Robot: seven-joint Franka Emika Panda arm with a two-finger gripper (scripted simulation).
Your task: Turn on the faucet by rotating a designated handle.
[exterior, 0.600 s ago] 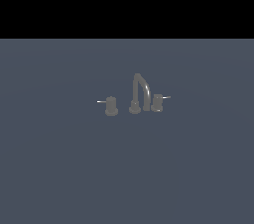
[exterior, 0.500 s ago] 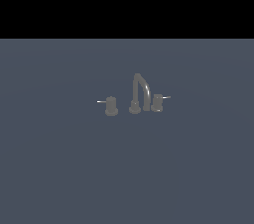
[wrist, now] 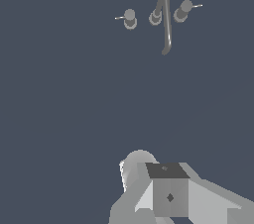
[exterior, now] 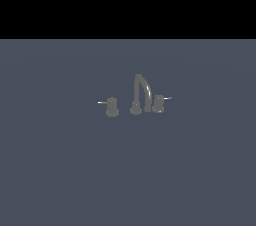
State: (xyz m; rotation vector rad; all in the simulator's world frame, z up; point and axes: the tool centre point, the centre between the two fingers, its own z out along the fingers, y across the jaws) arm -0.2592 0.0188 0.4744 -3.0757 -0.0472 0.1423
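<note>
No visible change over the last half second: faucet untouched, approach not yet begun.

The worktop [exterior: 60, 170] is a plain slate-blue surface carrying only the faucet [exterior: 140, 92], which sits near its centre exactly as in the earlier exterior frames. The arm does not appear in the exterior view; in the wrist view only part of the gripper body [wrist: 168, 193] shows, well apart from the fixture, and the state of the fingers cannot be told. The handle [exterior: 158, 103] stands close against the spout's arch, on the exterior view's right, its pale lever pin [exterior: 167, 98] pointing away from the spout. The matching knob [exterior: 112, 106] stands well apart. Judgement: the whole reach and rotation remain to be done.
</note>
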